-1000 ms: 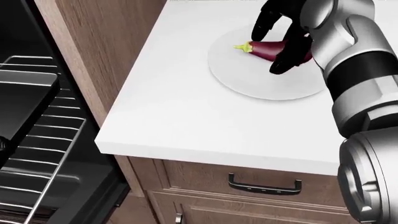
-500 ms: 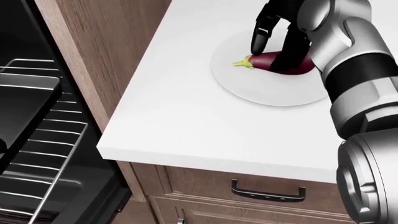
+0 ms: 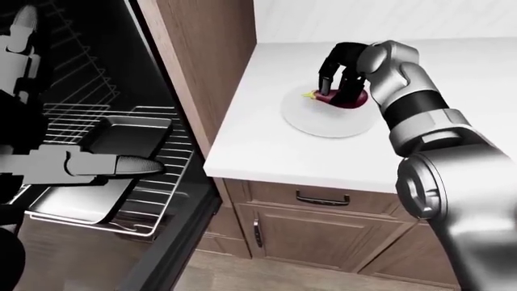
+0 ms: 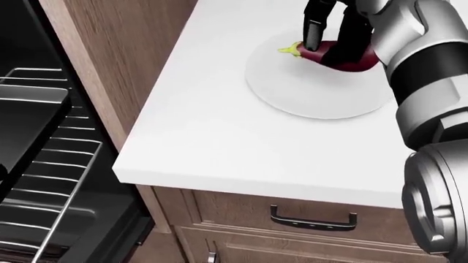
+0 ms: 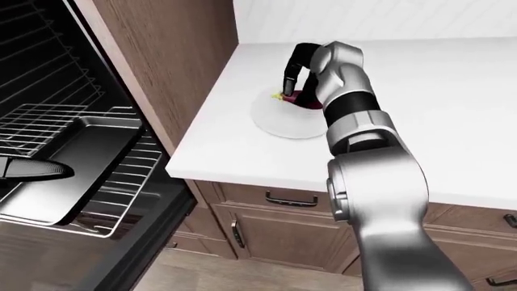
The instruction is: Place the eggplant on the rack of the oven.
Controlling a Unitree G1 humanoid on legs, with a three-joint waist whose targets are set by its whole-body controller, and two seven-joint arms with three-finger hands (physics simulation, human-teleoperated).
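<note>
Fingers (image 4: 313,34) of the right hand (image 4: 333,30) curl down over the eggplant (image 4: 344,56), which is at the white plate (image 4: 314,93) on the counter (image 4: 212,131); they bracket it and look to be pressing its skin, but whether the grip is fully clamped I cannot tell. To do this step well, the hand should squeeze across the thick purple body rather than near the green stem end (a glossy, tapered thing is likely to slip out sideways), then lift straight up before swinging toward the oven.

The counter is a smooth white slab over wooden drawers (image 3: 323,200). At the left of the left-eye view the oven stands open, with a wire rack (image 3: 165,182) pulled out and a dark tray (image 3: 121,136) sitting on it. The left hand (image 3: 121,165) hangs over that rack with straight, parted fingers, holding nothing.
</note>
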